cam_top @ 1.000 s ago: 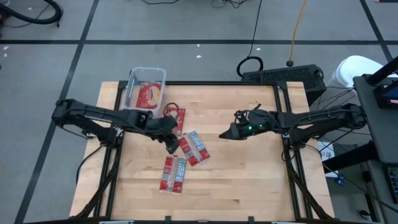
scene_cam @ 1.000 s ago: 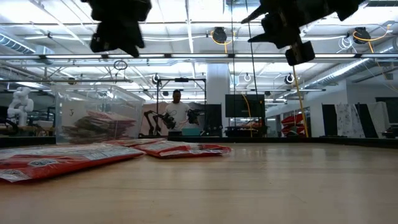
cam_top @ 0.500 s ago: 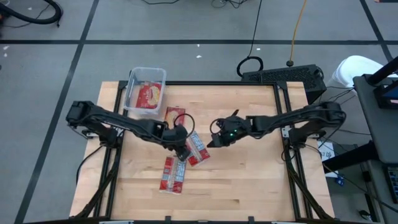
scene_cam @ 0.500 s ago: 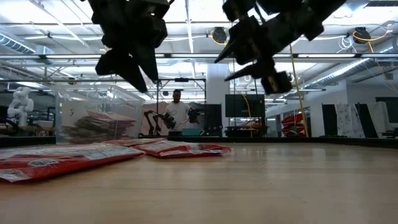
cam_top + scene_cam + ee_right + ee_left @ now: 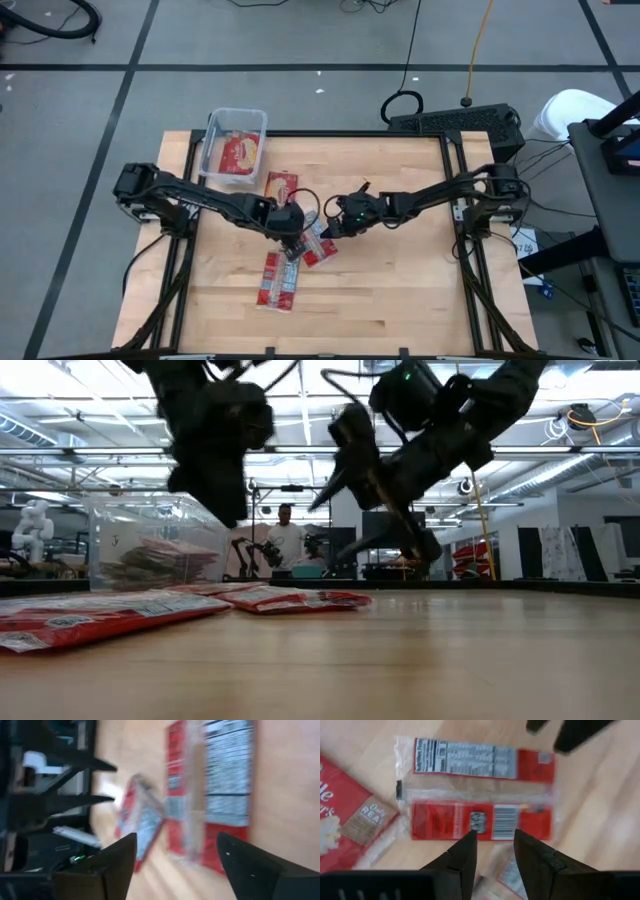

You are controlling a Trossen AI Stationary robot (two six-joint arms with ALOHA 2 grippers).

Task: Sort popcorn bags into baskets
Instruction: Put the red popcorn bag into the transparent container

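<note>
basket [image 5: 212, 128]: clear plastic tub at the table's far-left corner, a red popcorn bag [image 5: 237, 154] lying inside | loose packets: three flat on the wood near mid-table | far bag [image 5: 278, 186] picture-side up | middle bag [image 5: 318, 243] lying askew, label-side up | near bag [image 5: 279, 279] label-side up

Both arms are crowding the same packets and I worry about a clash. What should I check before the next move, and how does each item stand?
1. Right pincer open: ok, fingers stand wide apart.
2. Left pincer open: ok, a gap shows between its fingers, nothing held.
3. Middle popcorn bag flat on the table, free: ok.
4. Arms clear of each other: not ok, both pincers hang close together over that bag.
5. Basket has room: cannot tell; it already holds packets.
</note>
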